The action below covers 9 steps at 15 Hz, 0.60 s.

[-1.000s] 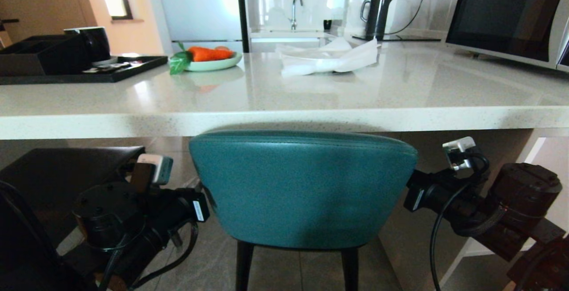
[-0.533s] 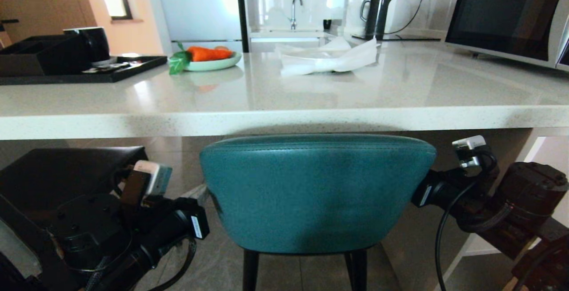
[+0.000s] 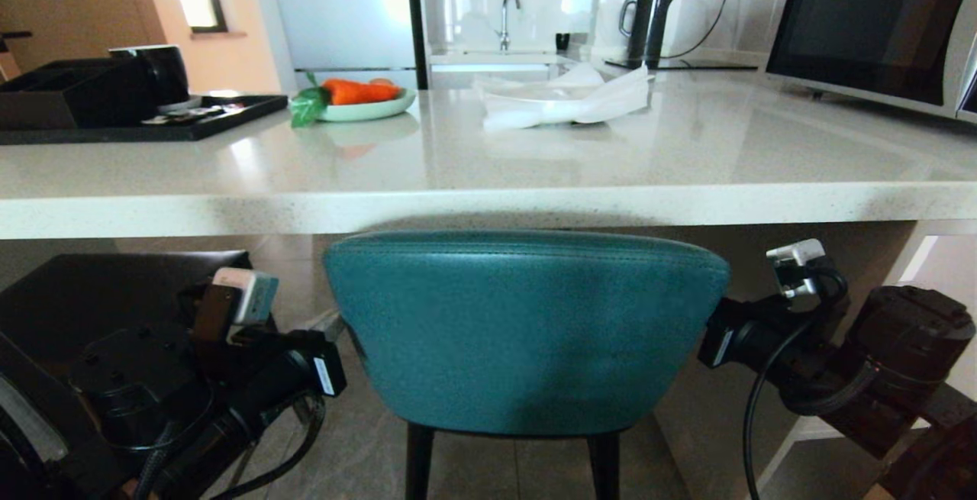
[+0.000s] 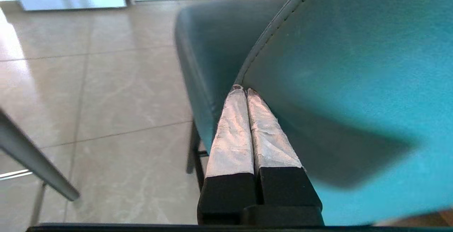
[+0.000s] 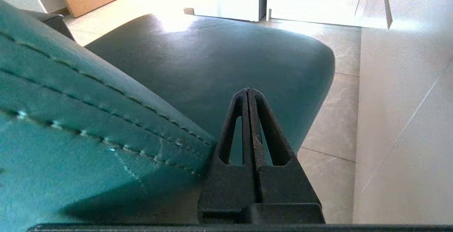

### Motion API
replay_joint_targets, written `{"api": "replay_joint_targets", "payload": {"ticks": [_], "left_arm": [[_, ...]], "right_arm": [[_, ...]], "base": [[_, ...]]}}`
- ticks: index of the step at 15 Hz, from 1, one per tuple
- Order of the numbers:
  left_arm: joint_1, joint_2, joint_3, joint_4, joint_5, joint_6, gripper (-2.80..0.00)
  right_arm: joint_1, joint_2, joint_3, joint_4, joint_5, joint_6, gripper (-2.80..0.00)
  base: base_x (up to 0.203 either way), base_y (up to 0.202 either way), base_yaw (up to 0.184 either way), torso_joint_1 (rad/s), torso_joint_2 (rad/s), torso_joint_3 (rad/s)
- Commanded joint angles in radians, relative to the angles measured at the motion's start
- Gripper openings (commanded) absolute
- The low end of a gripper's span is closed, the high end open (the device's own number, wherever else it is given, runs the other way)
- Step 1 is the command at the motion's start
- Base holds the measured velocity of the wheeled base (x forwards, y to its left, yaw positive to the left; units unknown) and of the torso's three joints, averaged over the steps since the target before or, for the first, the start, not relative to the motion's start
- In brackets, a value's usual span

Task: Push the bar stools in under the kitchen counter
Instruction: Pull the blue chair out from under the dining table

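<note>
- The white kitchen surface (image 3: 488,206) spans the head view, its thick edge just above the teal stool (image 3: 527,332), whose seat reaches in beneath it.
- The stool's back has slid toward 9 o'clock since half a second ago.
- A dark stool (image 3: 99,294) sits at 8 o'clock.
- Left gripper (image 4: 245,91), fingers pressed together and holding nothing, touches the back's left edge.
- Right gripper (image 5: 247,91), likewise closed and empty, lies beside the right edge.

1. A pale green plate (image 3: 366,110) held an orange carrot (image 3: 359,91).
2. White paper (image 3: 569,99) lay crumpled near it.
3. A black tray (image 3: 191,126) carried dark containers, possibly a mug.
4. A black kettle (image 3: 645,27) stood beside the faucet (image 3: 507,15).
5. A microwave (image 3: 870,27) sat far right.
</note>
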Motion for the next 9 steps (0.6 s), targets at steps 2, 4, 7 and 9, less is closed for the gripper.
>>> {"api": "replay_joint_targets", "payload": {"ticks": [2, 4, 7, 9], "left_arm": [[0.016, 0.014, 0.006, 0.000, 0.010, -0.002, -2.80], [0.013, 0.012, 0.004, 0.000, 0.010, 0.000, -2.80], [0.013, 0.013, 0.007, 0.000, 0.010, 0.000, -2.80], [0.013, 0.017, 0.012, 0.000, 0.010, 0.003, -2.80]], "right_arm": [[0.035, -0.021, 0.025, -0.006, -0.031, 0.004, -2.80], [0.027, -0.015, 0.022, -0.006, -0.031, 0.006, -2.80], [0.027, -0.007, 0.011, -0.006, -0.031, 0.007, -2.80], [0.027, -0.007, 0.013, -0.006, -0.031, 0.007, -2.80]], "base": [[0.000, 0.000, 0.000, 0.000, 0.00, 0.000], [0.000, 0.000, 0.000, 0.000, 0.00, 0.000], [0.000, 0.000, 0.000, 0.000, 0.00, 0.000], [0.000, 0.000, 0.000, 0.000, 0.00, 0.000]]}}
